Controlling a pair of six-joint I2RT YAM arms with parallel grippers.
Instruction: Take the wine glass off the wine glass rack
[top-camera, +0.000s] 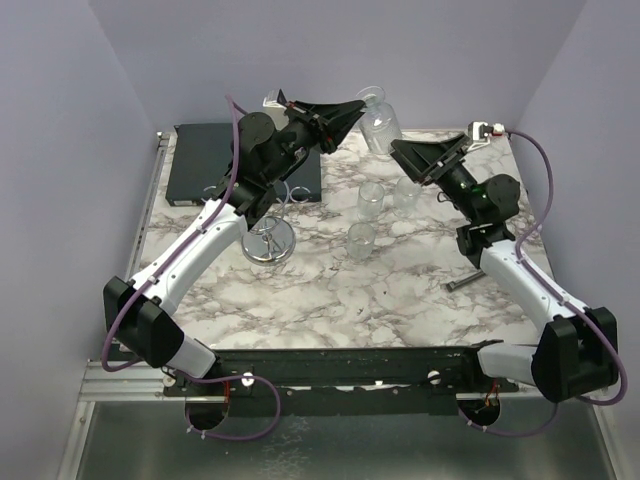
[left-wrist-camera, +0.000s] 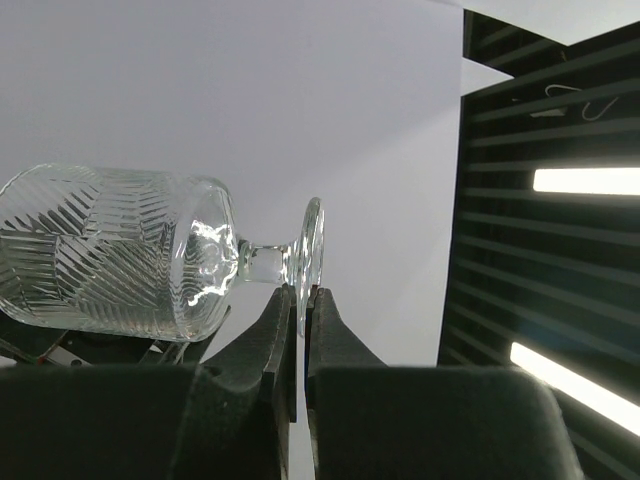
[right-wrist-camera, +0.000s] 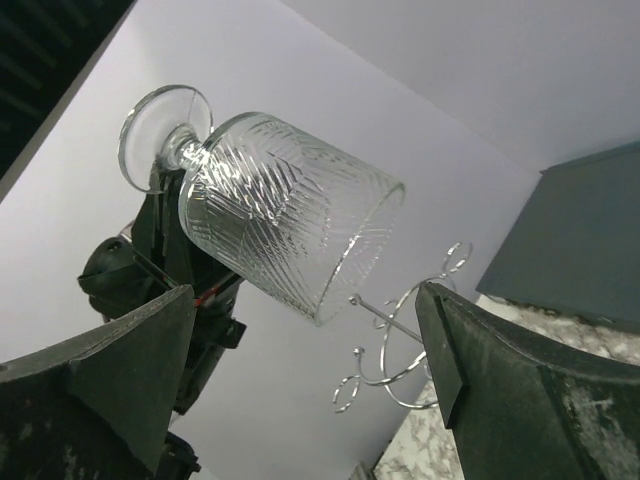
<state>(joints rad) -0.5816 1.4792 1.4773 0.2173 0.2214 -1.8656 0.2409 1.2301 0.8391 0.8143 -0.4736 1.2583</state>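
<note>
My left gripper (top-camera: 352, 106) is raised over the back of the table, shut on the round foot of the clear cut-pattern wine glass (top-camera: 380, 126). In the left wrist view the glass (left-wrist-camera: 120, 250) lies sideways, its foot edge pinched between the closed fingers (left-wrist-camera: 275, 330). The glass hangs in the air, clear of the wine glass rack (top-camera: 270, 243), whose chrome disc base stands on the marble to the left. My right gripper (top-camera: 405, 160) is open and empty just right of the glass. In the right wrist view the glass (right-wrist-camera: 280, 215) is beyond the tips of the wide fingers (right-wrist-camera: 520, 370), with the rack's wire loops (right-wrist-camera: 410, 340) behind.
Three small clear glasses stand mid-table (top-camera: 371, 200), (top-camera: 361, 240), (top-camera: 407, 190). A dark grey flat box (top-camera: 205, 160) lies at the back left. A small dark metal bar (top-camera: 460, 283) lies at the right. Lilac walls close in the back and sides.
</note>
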